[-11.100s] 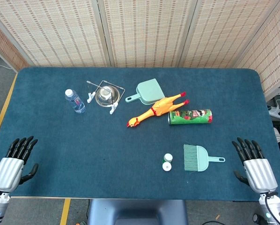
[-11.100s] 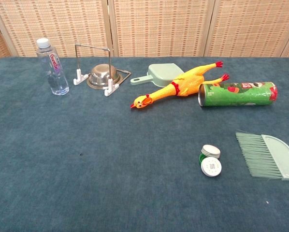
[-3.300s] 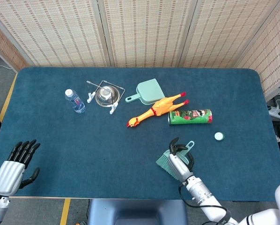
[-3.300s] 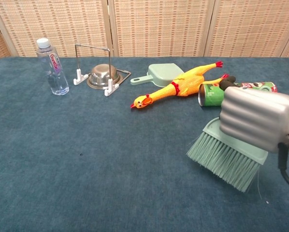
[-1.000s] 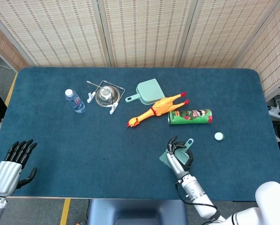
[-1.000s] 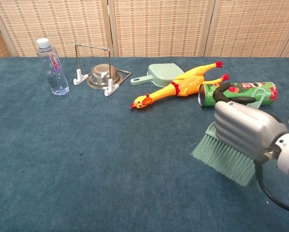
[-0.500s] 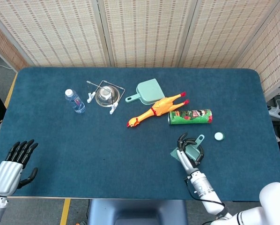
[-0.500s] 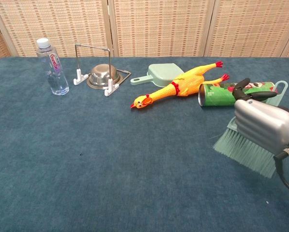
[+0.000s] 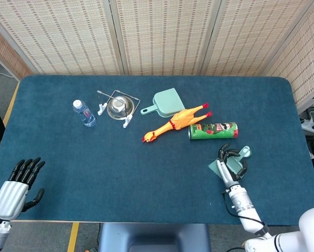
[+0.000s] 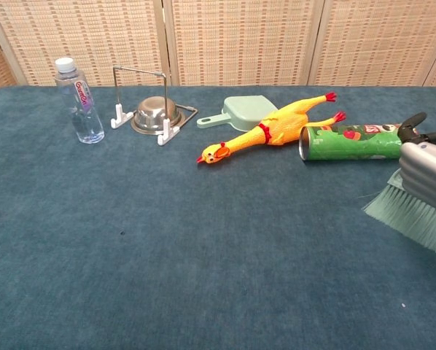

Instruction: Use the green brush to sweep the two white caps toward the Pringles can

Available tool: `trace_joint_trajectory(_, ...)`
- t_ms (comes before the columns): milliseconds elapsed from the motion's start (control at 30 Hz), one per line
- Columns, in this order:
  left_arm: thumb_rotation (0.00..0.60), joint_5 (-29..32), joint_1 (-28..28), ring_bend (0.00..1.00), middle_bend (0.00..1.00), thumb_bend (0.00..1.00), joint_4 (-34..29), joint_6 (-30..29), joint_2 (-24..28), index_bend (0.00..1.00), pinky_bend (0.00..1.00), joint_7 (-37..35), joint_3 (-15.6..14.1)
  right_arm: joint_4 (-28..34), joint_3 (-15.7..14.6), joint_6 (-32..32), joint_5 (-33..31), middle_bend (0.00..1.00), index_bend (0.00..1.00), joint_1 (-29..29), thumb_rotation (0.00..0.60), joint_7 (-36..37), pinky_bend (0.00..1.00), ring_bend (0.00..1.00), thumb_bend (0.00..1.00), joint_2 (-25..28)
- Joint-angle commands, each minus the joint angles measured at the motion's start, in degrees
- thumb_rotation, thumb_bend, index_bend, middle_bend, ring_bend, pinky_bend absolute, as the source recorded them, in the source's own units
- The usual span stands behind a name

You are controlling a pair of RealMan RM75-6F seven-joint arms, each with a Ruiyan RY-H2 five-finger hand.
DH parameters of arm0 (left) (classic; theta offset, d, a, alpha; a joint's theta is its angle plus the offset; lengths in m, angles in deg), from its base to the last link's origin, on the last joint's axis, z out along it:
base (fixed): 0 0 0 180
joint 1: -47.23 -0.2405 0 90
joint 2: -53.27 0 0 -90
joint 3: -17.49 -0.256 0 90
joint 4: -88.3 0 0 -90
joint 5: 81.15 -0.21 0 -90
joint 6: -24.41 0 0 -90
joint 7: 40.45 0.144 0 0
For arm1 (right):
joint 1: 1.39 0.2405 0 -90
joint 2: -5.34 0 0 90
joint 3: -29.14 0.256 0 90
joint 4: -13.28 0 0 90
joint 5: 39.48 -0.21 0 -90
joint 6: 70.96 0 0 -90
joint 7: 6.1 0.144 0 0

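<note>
My right hand grips the green brush just below the right end of the Pringles can, which lies on its side. In the chest view the hand is at the right edge, with the brush bristles slanting down to the cloth beside the can. No white cap shows plainly in either view; the brush handle covers the spot where one lay. My left hand rests open at the table's near left corner.
A yellow rubber chicken lies left of the can, with a green dustpan behind it. Further left are a steel bowl in a wire rack and a water bottle. The table's right edge is near my right hand.
My right hand has carried the brush to the right, from the table's middle front to under the can's right end. The white cap seen there is now hidden. My left hand has not moved.
</note>
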Motion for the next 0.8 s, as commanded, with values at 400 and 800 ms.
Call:
trace_joint_trajectory(400, 0.600, 0.18, 0.69, 0.00, 0.00, 0.41, 0.23, 2.53, -1.80, 0.00, 0.05, 3.73, -0.57, -8.30, 1.05, 3.77, -2.31, 0.85, 0.93, -2.18, 0.600, 6.70, 0.30, 0.59, 0.49, 0.99)
trace_joint_trajectory(800, 0.600, 0.75, 0.98, 0.00, 0.00, 0.41, 0.13, 3.61, -2.62, 0.00, 0.05, 5.52, -0.65, -11.56, 2.08, 4.53, -1.80, 0.85, 0.93, -3.26, 0.600, 10.47, 0.30, 0.59, 0.49, 3.24)
